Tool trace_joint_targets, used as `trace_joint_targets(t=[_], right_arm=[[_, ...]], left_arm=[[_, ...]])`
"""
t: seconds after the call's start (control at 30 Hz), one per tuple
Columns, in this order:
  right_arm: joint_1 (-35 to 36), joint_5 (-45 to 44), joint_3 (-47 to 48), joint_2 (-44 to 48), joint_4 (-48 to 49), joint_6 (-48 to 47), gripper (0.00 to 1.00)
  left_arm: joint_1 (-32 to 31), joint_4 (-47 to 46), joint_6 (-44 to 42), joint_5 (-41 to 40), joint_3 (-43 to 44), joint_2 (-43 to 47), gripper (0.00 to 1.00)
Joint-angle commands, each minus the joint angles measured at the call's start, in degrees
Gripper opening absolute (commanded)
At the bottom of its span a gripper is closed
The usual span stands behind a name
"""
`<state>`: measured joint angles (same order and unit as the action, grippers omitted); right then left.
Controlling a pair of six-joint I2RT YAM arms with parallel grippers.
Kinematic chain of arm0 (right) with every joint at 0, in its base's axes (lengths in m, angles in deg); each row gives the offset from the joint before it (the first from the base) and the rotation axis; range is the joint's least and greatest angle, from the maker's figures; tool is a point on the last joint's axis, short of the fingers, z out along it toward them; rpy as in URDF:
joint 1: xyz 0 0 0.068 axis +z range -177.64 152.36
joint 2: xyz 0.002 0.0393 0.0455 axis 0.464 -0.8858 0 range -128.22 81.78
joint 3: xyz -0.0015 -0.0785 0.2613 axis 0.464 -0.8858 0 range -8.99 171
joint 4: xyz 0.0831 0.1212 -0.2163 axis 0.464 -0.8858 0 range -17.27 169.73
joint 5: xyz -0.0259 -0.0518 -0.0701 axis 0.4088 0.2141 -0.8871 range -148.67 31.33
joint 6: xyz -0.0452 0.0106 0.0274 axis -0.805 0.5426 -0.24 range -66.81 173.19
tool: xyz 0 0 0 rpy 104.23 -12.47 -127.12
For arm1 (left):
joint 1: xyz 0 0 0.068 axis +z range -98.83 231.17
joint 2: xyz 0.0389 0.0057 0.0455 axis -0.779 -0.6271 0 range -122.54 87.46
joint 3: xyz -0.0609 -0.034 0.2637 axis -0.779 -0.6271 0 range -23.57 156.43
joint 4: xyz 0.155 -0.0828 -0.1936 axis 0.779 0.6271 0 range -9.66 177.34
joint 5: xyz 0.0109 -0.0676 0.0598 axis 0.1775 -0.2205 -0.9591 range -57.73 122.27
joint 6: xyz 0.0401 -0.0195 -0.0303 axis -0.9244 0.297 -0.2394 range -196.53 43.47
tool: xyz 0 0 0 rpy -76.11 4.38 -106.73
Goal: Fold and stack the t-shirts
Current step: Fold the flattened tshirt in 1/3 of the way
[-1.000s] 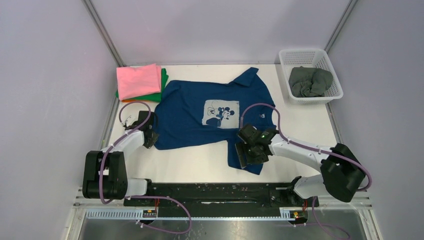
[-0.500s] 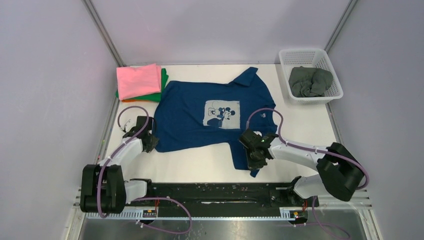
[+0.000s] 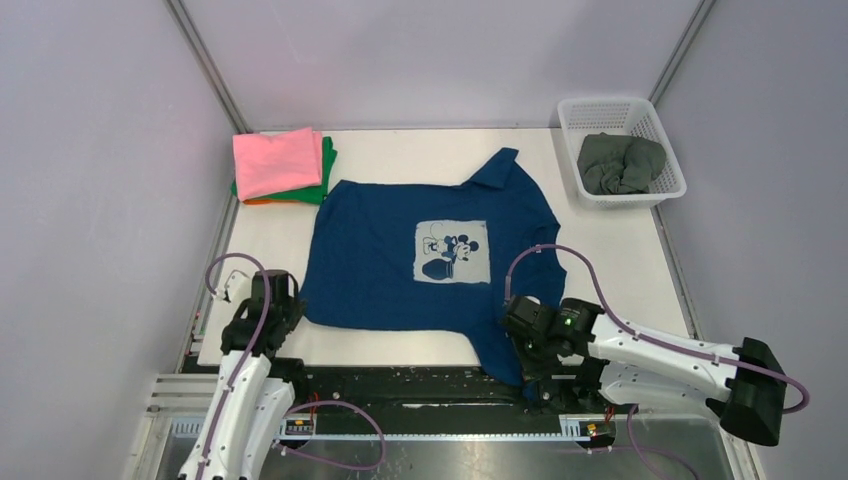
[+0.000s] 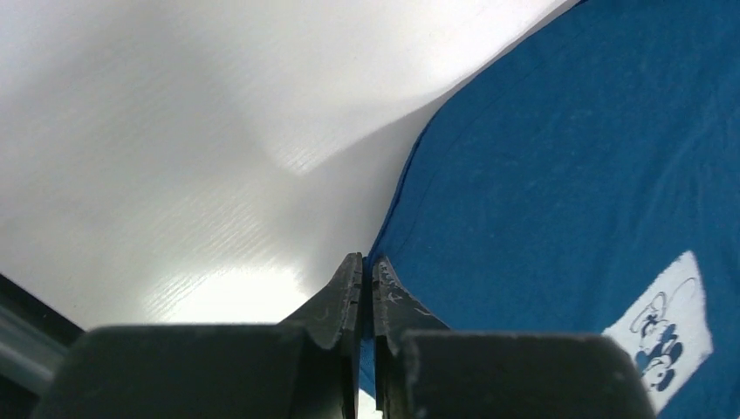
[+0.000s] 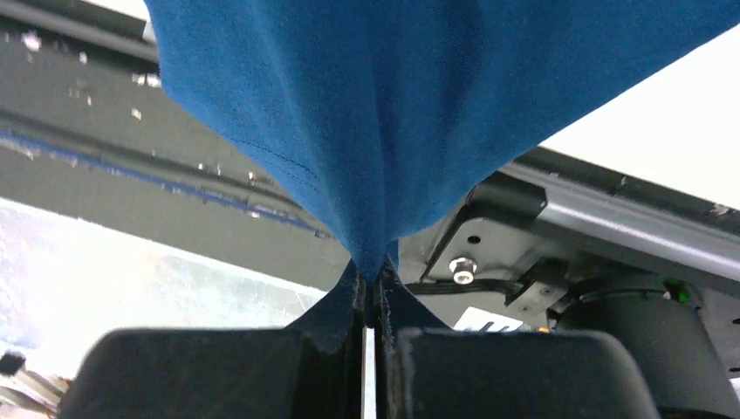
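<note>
A navy blue t-shirt [image 3: 410, 250] with a pale mouse print lies spread on the white table, print side up. My left gripper [image 3: 290, 310] is shut on its near left hem corner [image 4: 371, 262] at the table's front left. At the front edge, my right gripper [image 3: 522, 345] pinches the near right corner [image 5: 375, 253], and the cloth hangs taut over the black rail. A folded pink t-shirt [image 3: 277, 160] tops green [image 3: 325, 185] and orange ones at the back left. In the basket sits a crumpled dark grey-green t-shirt [image 3: 620, 163].
The white mesh basket [image 3: 575, 130] stands at the back right corner. The black base rail [image 3: 400, 385] runs along the table's near edge under both arms. Grey walls close in on the left, the right and the back.
Both arms have pulled back toward the near edge, dragging the navy t-shirt toward me and stretching it flatter. My right gripper has gone from open to shut on the near right corner.
</note>
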<state>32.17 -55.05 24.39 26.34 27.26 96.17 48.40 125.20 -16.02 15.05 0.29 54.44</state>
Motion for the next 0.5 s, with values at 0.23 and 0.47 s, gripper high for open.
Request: trace_joint_targets(t=[0.23, 0.47], right_arm=[[5.3, -0.6, 3.5, 1.7, -4.6, 3.2, 0.0], [-4.8, -3.3, 10.3, 0.3, -3.3, -4.8, 0.0]], left_arm=[[-0.5, 4.8, 1.6, -0.8, 1.5, 2.0, 0.0], [-0.5, -0.9, -0.2, 1.6, 3.5, -2.6, 0.0]])
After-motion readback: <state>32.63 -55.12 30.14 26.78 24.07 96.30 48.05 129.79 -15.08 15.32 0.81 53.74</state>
